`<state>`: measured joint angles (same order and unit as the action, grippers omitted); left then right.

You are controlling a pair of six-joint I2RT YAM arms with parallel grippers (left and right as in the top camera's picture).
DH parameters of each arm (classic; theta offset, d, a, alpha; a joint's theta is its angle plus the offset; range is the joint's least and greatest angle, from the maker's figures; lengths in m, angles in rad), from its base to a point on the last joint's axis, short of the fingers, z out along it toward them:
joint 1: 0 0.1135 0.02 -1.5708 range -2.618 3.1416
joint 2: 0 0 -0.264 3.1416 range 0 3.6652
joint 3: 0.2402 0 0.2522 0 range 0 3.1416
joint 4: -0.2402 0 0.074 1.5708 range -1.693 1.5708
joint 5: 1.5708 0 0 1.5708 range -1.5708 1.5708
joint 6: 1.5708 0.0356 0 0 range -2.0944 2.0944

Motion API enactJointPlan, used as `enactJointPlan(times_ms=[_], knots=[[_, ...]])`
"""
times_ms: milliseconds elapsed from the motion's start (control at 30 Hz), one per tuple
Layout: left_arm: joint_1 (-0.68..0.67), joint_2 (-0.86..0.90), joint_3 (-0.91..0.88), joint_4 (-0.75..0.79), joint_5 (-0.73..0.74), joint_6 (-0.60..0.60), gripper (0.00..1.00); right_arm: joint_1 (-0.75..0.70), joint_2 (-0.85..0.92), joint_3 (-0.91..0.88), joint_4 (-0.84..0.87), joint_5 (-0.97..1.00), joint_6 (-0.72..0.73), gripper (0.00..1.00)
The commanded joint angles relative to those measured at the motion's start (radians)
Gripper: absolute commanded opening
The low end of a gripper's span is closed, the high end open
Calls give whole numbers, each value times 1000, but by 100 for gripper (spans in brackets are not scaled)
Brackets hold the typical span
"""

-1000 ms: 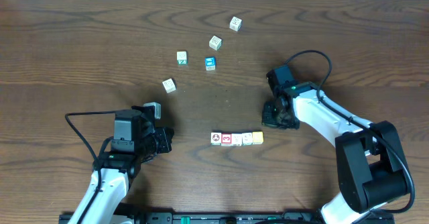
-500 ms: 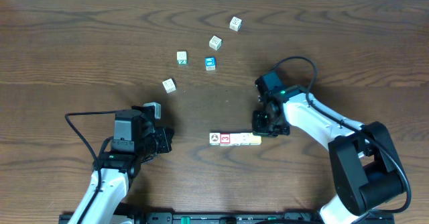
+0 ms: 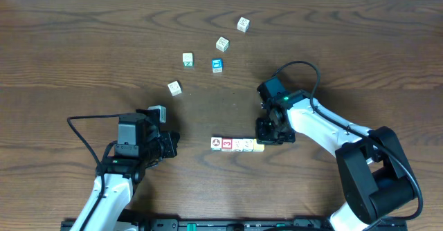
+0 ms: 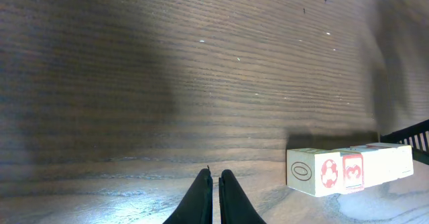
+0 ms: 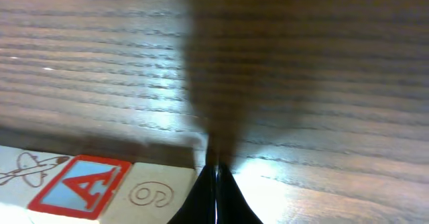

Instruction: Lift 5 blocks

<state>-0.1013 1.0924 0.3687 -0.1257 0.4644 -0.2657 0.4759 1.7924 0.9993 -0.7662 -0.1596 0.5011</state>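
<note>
Right now the five small pale picture cubes lie side by side in one straight row on the dark wood-grain desk, each touching the next. The right hand is closed with nothing between its fingers. Its tip sits at the row's right end, by the yellow-topped cube. The left hand is likewise closed and empty, well apart from the row's left end and pointing toward it. A blue-faced cube lies far beyond the row.

The step looks like a one-sided push, with the closed right hand serving as the pusher. To do it well, the right hand should stay low and meet the middle of the right end face, square to the row's line. Pressure should be even and along that line, or the row will likely buckle in the middle.
</note>
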Motion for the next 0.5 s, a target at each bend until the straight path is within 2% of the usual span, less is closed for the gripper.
enactJointPlan(times_ms=[0,267,467], knots=[[-2,2,3,0,-13,-2,7,-18,18,-14,-20,78,27,1],[-2,-3,3,42,-13,-2,7,-77,-30,-14,-25,109,-2,1],[-2,-69,73,107,-37,-1,7,-114,-288,-13,11,212,-27,1]])
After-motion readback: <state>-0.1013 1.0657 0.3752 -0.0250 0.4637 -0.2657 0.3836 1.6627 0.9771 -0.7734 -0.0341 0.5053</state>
